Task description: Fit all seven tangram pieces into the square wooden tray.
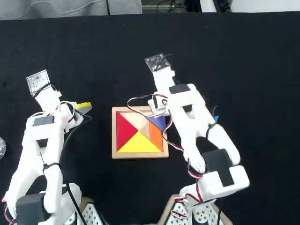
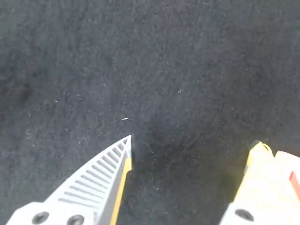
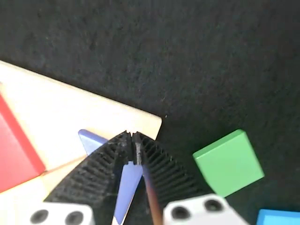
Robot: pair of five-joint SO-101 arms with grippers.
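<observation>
over the far right corner of the square wooden tray (image 1: pixel 140 155), the right gripper (image 3: pixel 133 138) sat closed tip to tip above a violet-blue piece (image 3: pixel 91 138); whether it pinched the piece couldn't be told. seating that piece looked like the step in hand. next, the green square (image 3: pixel 229 161) and blue piece (image 3: pixel 279 218) just outside the tray would need fetching. the left gripper (image 2: pixel 193 143) hung wide open and empty over the surface (image 2: pixel 140 56).

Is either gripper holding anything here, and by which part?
Left gripper: open, nothing held. Right gripper: fingertips meet over the purple piece at the tray corner; whether they pinch it cannot be told.
</observation>
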